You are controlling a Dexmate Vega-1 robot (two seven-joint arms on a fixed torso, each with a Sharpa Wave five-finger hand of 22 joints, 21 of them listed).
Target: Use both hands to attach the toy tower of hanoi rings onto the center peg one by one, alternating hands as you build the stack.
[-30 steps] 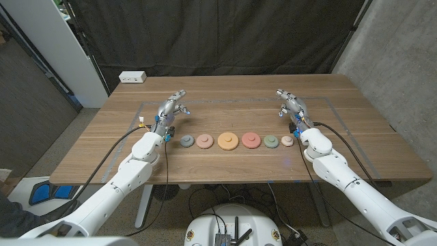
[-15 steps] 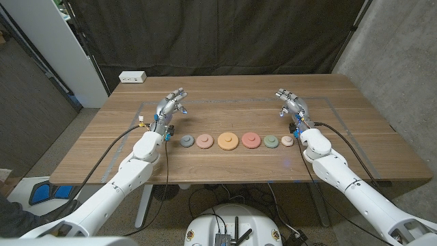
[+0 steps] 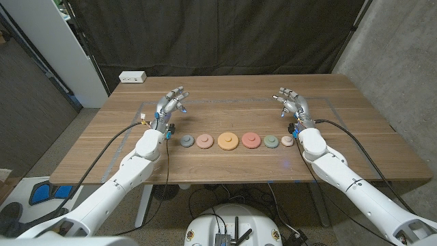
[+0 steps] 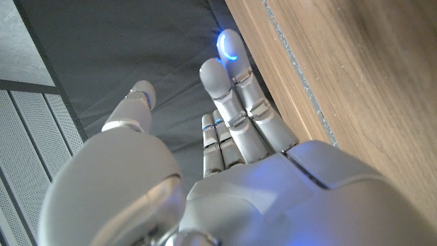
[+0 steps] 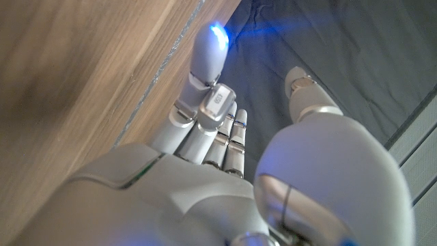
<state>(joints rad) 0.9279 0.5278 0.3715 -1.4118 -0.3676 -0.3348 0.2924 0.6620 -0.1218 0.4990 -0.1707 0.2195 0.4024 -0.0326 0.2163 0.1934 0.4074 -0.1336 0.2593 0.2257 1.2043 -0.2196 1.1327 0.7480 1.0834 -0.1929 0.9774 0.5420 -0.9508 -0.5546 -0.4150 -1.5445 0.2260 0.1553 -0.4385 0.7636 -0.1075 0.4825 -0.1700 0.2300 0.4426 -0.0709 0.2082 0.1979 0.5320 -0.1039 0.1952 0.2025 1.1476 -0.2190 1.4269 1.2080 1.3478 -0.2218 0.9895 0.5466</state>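
Overhead, a wooden table point(image 3: 225, 123) stands before a black curtain point(image 3: 218, 34), with a concrete wall point(image 3: 403, 55) to its right and a white box point(image 3: 132, 77) near its far left corner. Six rings point(image 3: 228, 141) lie flat in a row running left to right across the table's middle, the orange one largest. Left hand point(image 3: 169, 106) and right hand point(image 3: 292, 104) flank the row's ends, fingers spread, holding nothing.
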